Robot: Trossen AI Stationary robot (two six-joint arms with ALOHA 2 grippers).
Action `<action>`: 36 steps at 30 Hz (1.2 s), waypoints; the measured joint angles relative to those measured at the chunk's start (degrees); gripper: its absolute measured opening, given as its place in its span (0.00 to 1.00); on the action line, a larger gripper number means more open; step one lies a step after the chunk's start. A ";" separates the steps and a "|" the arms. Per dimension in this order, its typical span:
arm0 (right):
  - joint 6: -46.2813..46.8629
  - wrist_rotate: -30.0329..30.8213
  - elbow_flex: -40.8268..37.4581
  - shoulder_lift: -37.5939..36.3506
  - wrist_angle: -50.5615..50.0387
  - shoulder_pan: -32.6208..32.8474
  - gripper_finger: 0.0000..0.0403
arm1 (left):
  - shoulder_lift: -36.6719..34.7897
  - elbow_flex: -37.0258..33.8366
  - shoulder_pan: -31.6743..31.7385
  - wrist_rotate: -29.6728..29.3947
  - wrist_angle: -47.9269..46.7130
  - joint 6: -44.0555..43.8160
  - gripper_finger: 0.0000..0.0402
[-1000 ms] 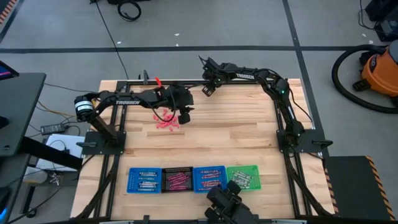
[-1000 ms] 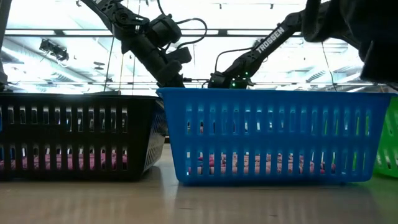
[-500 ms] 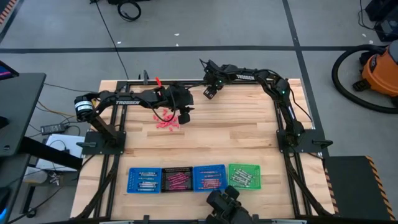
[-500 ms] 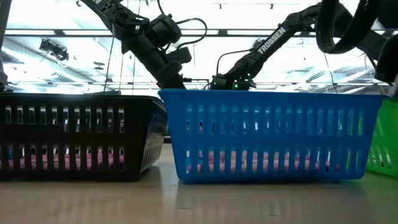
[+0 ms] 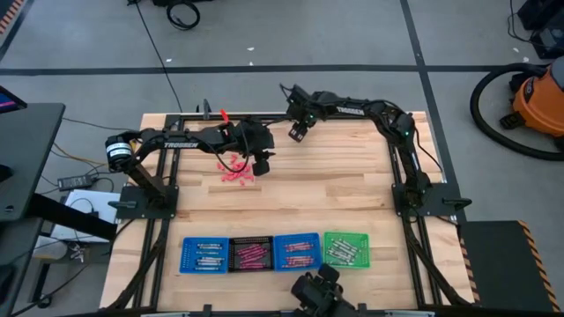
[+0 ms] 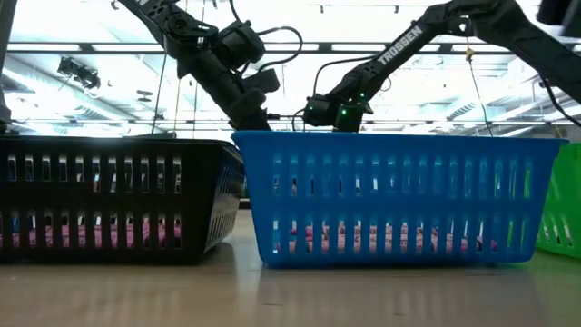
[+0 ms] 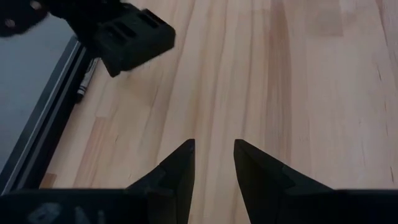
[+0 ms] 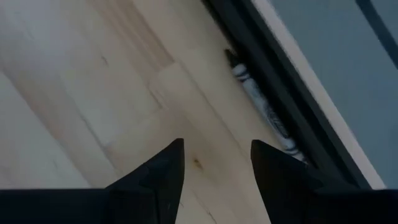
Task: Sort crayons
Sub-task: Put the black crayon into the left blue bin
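Note:
A loose heap of pink and red crayons (image 5: 235, 170) lies on the wooden table, left of centre. My left gripper (image 5: 262, 165) hangs just right of the heap, open, with only bare wood between its fingers (image 7: 214, 144). My right gripper (image 5: 296, 133) is at the far edge, open above the wood (image 8: 217, 144). Just beyond its fingertips a grey crayon (image 8: 262, 104) lies along the dark frame rail; the left wrist view shows this crayon (image 7: 84, 83) too. Four trays at the near edge hold sorted crayons.
The trays stand in a row: blue (image 5: 204, 254), black (image 5: 251, 254), blue (image 5: 297, 252), green (image 5: 345, 249). A dark device (image 5: 317, 294) sits at the near edge. The black frame rail (image 8: 292, 93) borders the far side. Bare wood lies between the heap and the trays.
My right gripper has risen a little at the far edge and rolled slightly, staying open. The dark thing at the near edge has drawn back out of the low view's right side. My left arm has kept still.

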 joint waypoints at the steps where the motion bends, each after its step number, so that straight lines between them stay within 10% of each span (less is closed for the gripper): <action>1: -0.74 0.11 0.00 0.00 0.18 0.02 0.47 | 0.00 0.00 -0.01 0.00 0.16 0.00 0.30; 36: -1.45 4.14 -5.96 0.72 8.47 -3.25 0.44 | 0.02 0.00 -0.01 0.02 2.00 -0.59 0.30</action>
